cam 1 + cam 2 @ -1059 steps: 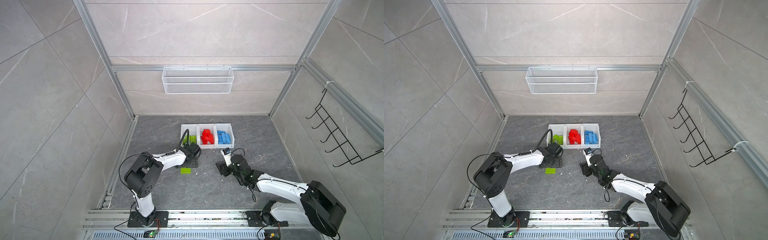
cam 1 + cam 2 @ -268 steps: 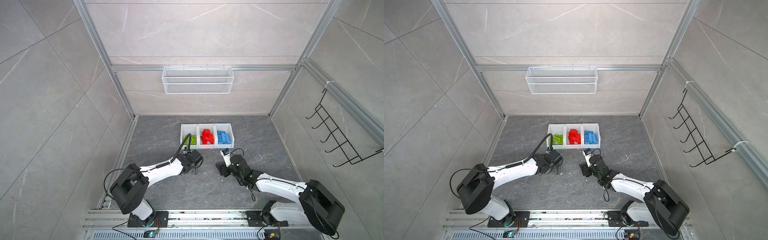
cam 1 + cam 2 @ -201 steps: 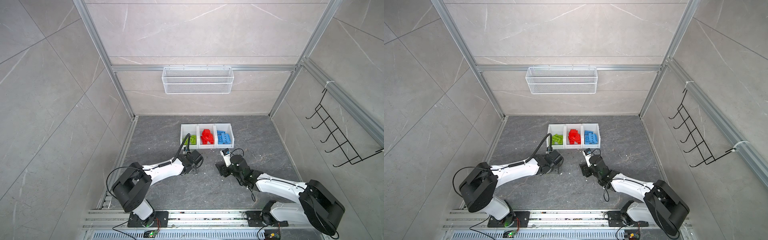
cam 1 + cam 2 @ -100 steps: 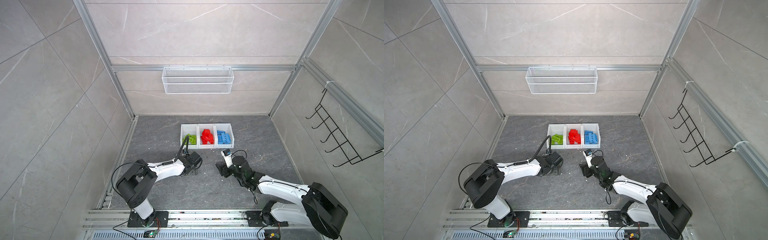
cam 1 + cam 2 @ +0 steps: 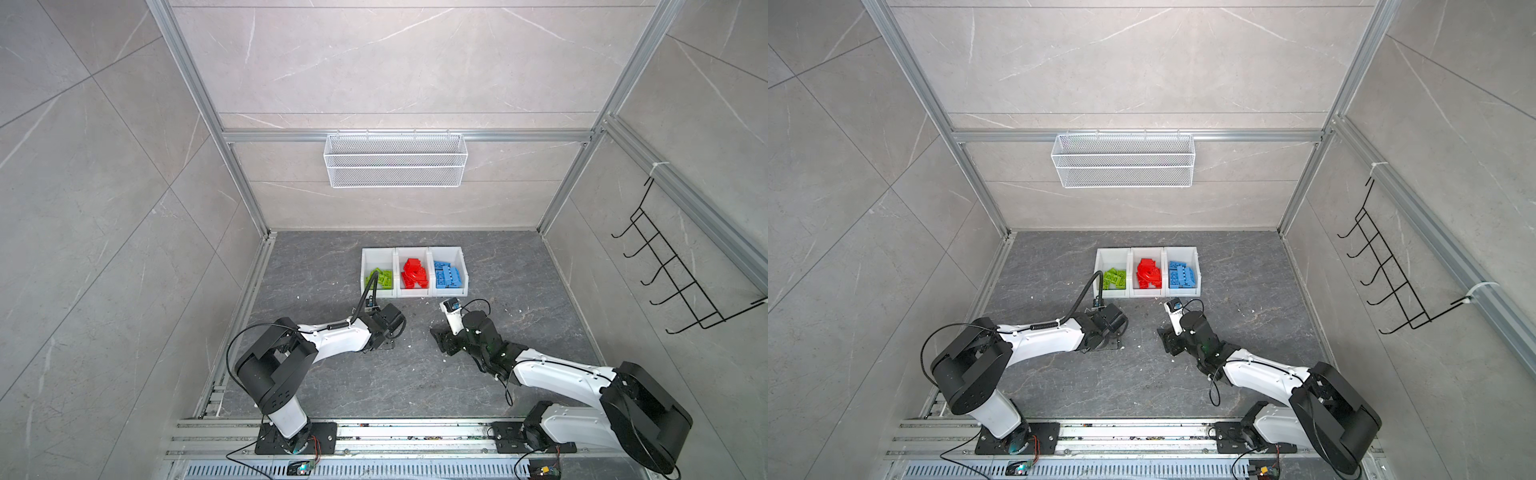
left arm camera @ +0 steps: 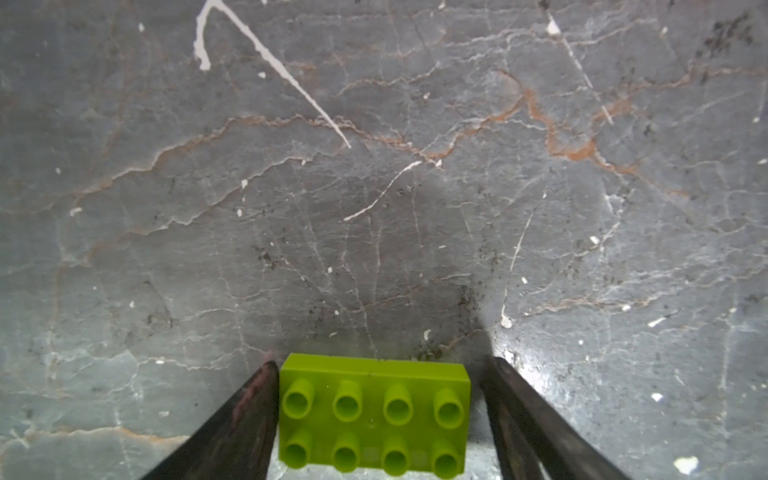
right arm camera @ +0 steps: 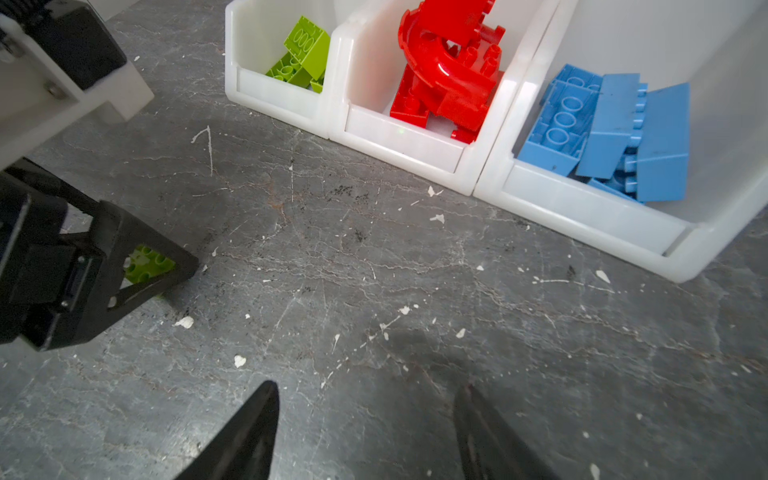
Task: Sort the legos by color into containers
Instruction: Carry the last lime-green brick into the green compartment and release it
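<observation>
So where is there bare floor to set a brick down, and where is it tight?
Bare floor runs between the left gripper and right gripper, in front of the bins; also behind the bins. Tight: all three bins hold bricks, and the left gripper's jaws straddle a green brick.

**Top views.** Bright, even, diffuse light from overhead in both top views. No hard shadows; only soft grey ones on the bench (image 5: 374,386) beneath the arms (image 5: 340,336). Wide-angle lens: the frame rails (image 5: 199,99) splay outward toward the corners. Focus sharp throughout.

**Left wrist view.** Dimmer. A soft dark shadow lies on the bench ahead of the lime brick (image 6: 374,411). There is a glare patch on the stone beside the left hand (image 6: 380,363). Its fingers (image 6: 232,428) are soft-edged and out of focus.

**Right wrist view.** The white containers (image 7: 415,145) are nearly overexposed. The right hand (image 7: 368,386) has blurred fingers (image 7: 249,432), with a faint shadow ahead of them.
</observation>
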Tool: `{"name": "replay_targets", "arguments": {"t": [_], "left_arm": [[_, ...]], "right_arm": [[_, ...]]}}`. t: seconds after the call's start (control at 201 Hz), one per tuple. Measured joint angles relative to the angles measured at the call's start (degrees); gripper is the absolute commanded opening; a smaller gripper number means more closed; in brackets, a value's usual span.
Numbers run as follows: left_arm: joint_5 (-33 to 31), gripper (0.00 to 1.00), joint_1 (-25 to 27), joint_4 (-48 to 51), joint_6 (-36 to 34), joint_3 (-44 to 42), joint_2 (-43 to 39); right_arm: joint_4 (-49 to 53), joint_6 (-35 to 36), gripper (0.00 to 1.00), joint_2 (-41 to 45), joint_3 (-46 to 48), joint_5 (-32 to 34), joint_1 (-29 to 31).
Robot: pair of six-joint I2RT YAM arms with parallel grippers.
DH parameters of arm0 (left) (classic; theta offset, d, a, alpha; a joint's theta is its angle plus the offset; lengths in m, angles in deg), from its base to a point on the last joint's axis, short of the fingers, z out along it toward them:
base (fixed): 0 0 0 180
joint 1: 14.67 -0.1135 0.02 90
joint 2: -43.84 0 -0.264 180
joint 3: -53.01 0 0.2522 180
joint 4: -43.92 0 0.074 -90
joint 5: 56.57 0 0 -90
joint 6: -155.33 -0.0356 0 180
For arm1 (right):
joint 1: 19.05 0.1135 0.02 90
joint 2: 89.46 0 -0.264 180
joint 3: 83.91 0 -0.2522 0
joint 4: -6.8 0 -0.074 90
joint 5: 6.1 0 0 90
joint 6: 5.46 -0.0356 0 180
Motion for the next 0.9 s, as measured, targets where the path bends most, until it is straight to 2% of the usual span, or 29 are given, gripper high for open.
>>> {"name": "replay_targets", "arguments": {"t": [0.204, 0.523, 0.662, 0.896], "left_arm": [[-0.39, 0.67, 0.00, 0.24, 0.00, 0.00, -0.02], [-1.99, 0.66, -0.42, 4.22, -1.33, 1.51, -1.40], [-1.88, 0.66, -2.58, 5.66, -5.09, 6.19, -1.88], [-1.46, 0.66, -9.49, 6.34, -14.62, 19.08, -1.66]], "right_arm": [[0.48, 0.00, 0.68, -0.09, -0.22, 0.00, 0.04], [1.51, 0.00, 0.67, -0.20, -0.63, 0.04, 0.04], [2.03, 0.00, 0.67, -0.15, -0.68, 0.07, 0.04], [2.32, 0.00, 0.67, 2.80, -0.66, 1.16, 0.11]]}}
